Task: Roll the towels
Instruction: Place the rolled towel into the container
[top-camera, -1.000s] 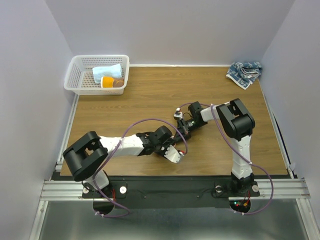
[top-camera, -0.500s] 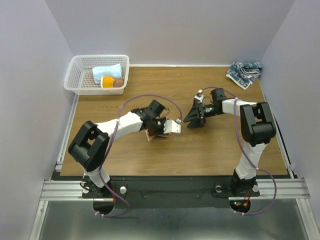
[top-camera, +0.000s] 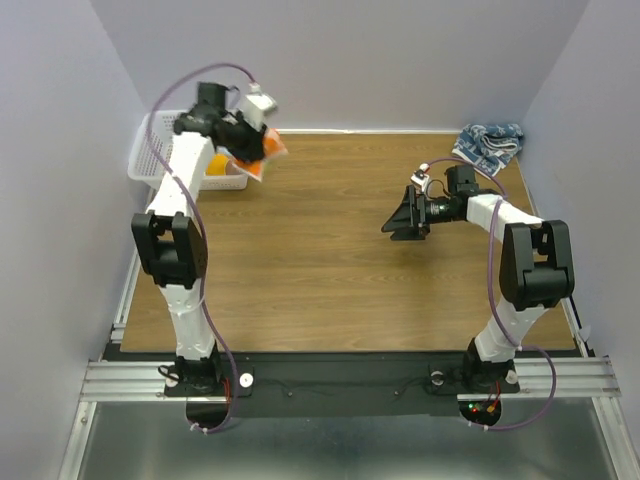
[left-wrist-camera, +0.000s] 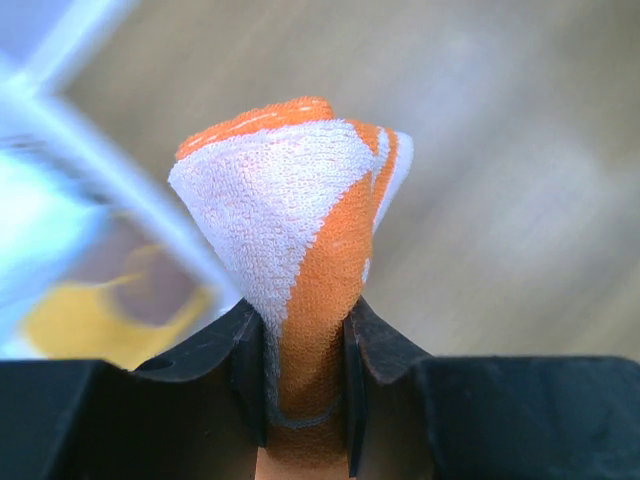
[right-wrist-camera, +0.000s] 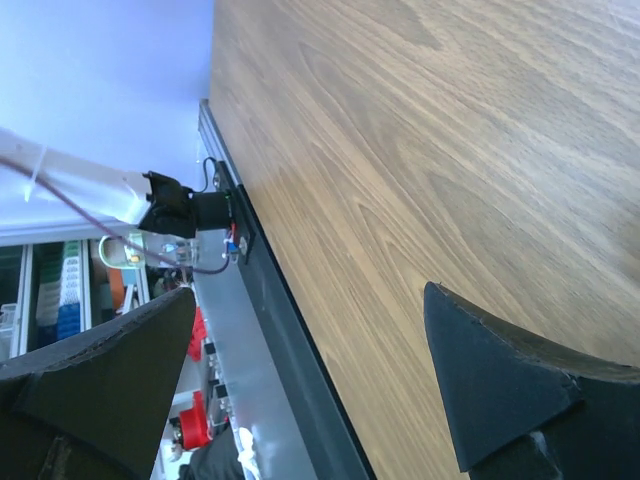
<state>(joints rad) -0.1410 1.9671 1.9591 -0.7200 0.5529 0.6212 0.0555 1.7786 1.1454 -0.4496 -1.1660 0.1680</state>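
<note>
Gripping a rolled orange towel (left-wrist-camera: 290, 220), the left gripper (top-camera: 245, 148) hangs above the far-left corner, beside the basket (top-camera: 143, 168). The right gripper (top-camera: 404, 217) stands wide open and empty over the right half. 1 blue towel (top-camera: 488, 146) lies crumpled in the far-right corner.

You've got the orange-and-white towel (top-camera: 262, 152) rolled up, pinched in the jaws, held at the right rim of the basket (top-camera: 141, 163). Blue-and-white patterned towel (top-camera: 489, 146) crumpled on the worktop (top-camera: 330, 290), well right of the basket.
</note>
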